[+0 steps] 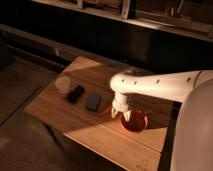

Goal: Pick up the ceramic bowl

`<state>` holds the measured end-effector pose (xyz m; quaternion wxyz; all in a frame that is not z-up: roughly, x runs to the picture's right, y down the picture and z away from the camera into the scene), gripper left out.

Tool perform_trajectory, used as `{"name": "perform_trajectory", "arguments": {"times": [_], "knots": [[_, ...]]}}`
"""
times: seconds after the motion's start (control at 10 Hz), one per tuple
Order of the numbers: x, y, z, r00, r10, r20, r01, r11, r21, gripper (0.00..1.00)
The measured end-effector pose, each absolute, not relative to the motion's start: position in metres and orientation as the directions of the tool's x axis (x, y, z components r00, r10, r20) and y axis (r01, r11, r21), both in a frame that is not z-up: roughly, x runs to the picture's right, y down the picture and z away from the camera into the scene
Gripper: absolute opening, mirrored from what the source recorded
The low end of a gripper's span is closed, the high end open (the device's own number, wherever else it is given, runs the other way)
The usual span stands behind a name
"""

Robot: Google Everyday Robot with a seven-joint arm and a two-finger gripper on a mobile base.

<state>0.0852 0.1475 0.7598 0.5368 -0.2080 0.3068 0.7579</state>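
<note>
The ceramic bowl (135, 121) is a round red-orange bowl with a darker red inside, sitting on the wooden table (75, 122) near its right side. My gripper (121, 113) hangs from the white arm right at the bowl's left rim, pointing down and partly covering that rim. A small white cup (63, 84) stands at the table's left end, well away from the gripper.
A black object (76, 93) and a dark blue flat object (93, 101) lie between the cup and the bowl. The table's right edge lies just beyond the bowl. A dark counter or shelf runs along the back. The floor lies to the left and front.
</note>
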Motion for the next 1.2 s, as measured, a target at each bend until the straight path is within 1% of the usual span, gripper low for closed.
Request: {"name": "perform_trajectory", "arguments": {"times": [0.2,0.3,0.8,1.2], "knots": [[0.088,0.146,0.757,-0.346,0.697,-0.628,-0.938,-0.241,0.25,0.05],[0.089,0.146,0.756,-0.351,0.7,-0.622,-0.936,-0.244,0.253,0.0],[0.09,0.133,0.73,-0.371,0.72,-0.586,-0.925,-0.234,0.298,0.0],[0.08,0.099,0.695,-0.35,0.758,-0.55,-0.928,-0.203,0.311,0.0]]}}
